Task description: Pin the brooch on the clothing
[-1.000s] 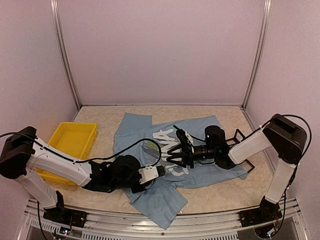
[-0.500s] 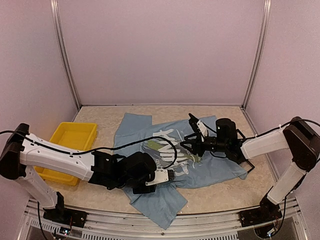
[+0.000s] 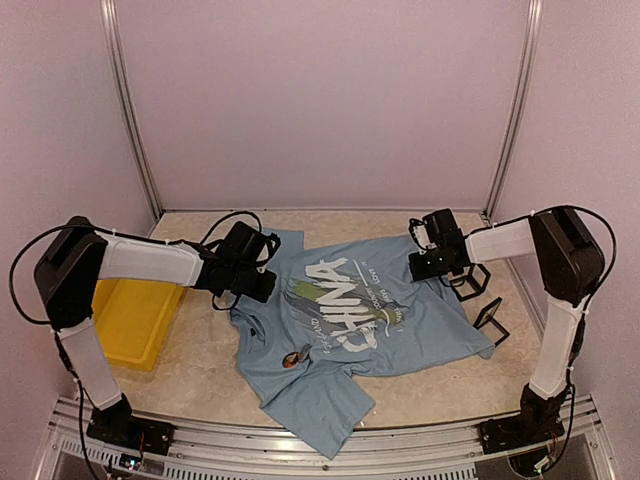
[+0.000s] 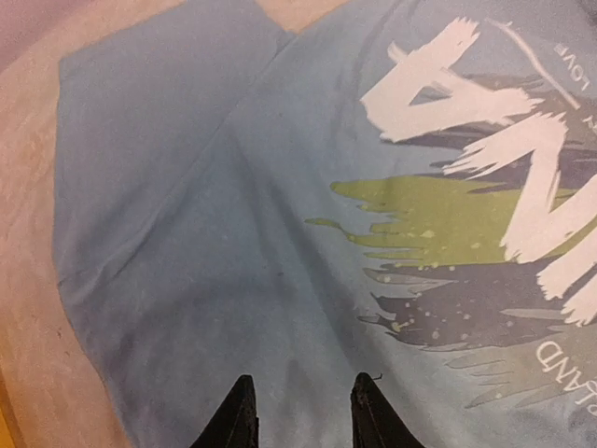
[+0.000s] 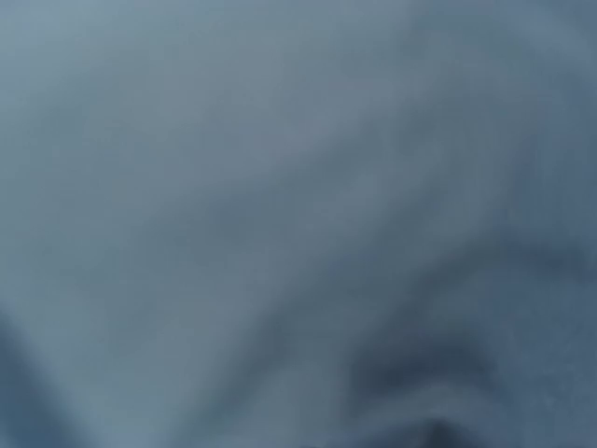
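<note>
I'm working in a lab test booth: blank pale wall panels (image 3: 320, 100) on aluminium posts (image 3: 130, 120) stand beyond the left gripper (image 3: 258, 287) and right gripper (image 3: 418, 265), with a beige tabletop (image 3: 200, 360) under them and a yellow bin (image 3: 140, 320) beside the left.

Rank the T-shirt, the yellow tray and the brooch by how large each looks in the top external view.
1. the T-shirt: by far the largest.
2. the yellow tray: clearly smaller, and partly hidden by the left arm.
3. the brooch: a tiny brownish spot on the T-shirt.
</note>
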Controlling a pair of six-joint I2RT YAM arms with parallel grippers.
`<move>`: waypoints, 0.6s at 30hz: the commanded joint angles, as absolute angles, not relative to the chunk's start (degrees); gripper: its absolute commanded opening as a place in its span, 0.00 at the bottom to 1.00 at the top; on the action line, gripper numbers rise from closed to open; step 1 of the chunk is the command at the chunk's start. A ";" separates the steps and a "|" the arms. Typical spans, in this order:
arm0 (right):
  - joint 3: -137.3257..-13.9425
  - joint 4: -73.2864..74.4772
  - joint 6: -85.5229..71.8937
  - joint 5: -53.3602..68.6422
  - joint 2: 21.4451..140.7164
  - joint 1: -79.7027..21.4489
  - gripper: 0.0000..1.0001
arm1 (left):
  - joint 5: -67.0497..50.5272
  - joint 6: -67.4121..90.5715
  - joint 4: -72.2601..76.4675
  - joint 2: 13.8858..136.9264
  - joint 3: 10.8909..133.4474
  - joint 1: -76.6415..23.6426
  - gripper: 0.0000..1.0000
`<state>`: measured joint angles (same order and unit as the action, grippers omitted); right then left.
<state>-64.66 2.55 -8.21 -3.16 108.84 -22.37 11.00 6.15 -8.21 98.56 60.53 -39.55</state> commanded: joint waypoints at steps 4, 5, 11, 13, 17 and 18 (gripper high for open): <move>-70.95 12.92 -9.15 -4.96 117.60 -20.30 0.03 | 19.90 12.83 -13.81 116.12 71.13 -32.43 0.33; -71.95 13.33 -9.18 -4.51 118.59 -19.99 0.03 | 20.34 12.50 -15.21 118.57 73.59 -31.18 0.33; -79.91 15.51 -8.56 -3.84 124.53 -18.89 0.03 | 19.03 10.18 -23.58 132.07 92.18 -24.47 0.32; -83.13 16.06 -8.08 -4.27 126.26 -18.81 0.04 | 18.32 9.62 -24.69 135.28 98.30 -22.77 0.33; -92.84 20.11 -6.49 -5.07 130.71 -18.64 0.06 | 17.94 7.81 -28.52 142.11 112.87 -20.30 0.34; -94.53 20.96 -5.98 -4.83 131.26 -18.69 0.06 | 18.07 6.51 -29.38 143.30 116.27 -20.19 0.36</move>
